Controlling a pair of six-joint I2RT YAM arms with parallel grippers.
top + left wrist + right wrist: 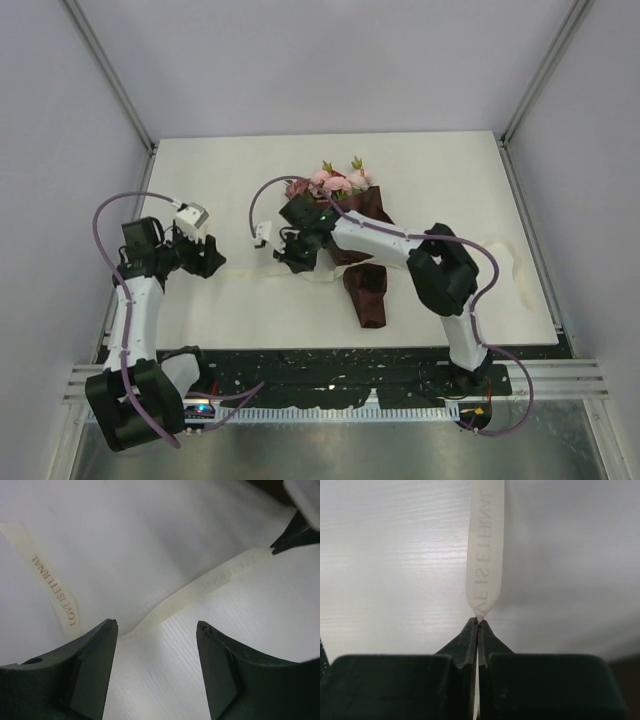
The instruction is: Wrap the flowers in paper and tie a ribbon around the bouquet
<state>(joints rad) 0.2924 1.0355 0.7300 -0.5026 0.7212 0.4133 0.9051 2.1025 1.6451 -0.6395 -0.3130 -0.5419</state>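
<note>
The bouquet lies at the table's middle: pink flowers (330, 182) stick out of a cone of maroon paper (368, 290). The cream ribbon (250, 272) runs flat on the table to its left. My right gripper (290, 258) reaches across the bouquet and is shut on the ribbon (485, 555), which is pinched at the tips of the right gripper (478, 621). My left gripper (215, 262) hovers open well above the table, and the ribbon (200, 587) crosses just beyond the tips of the left gripper (157, 625). A second printed stretch of ribbon (50, 585) lies at the left.
More cream ribbon (510, 262) curls on the table at the right, beyond the right arm's elbow (440, 265). The white table (420, 170) is bounded by frame posts at its far corners. The right gripper's dark fingertip (295, 532) shows in the left wrist view.
</note>
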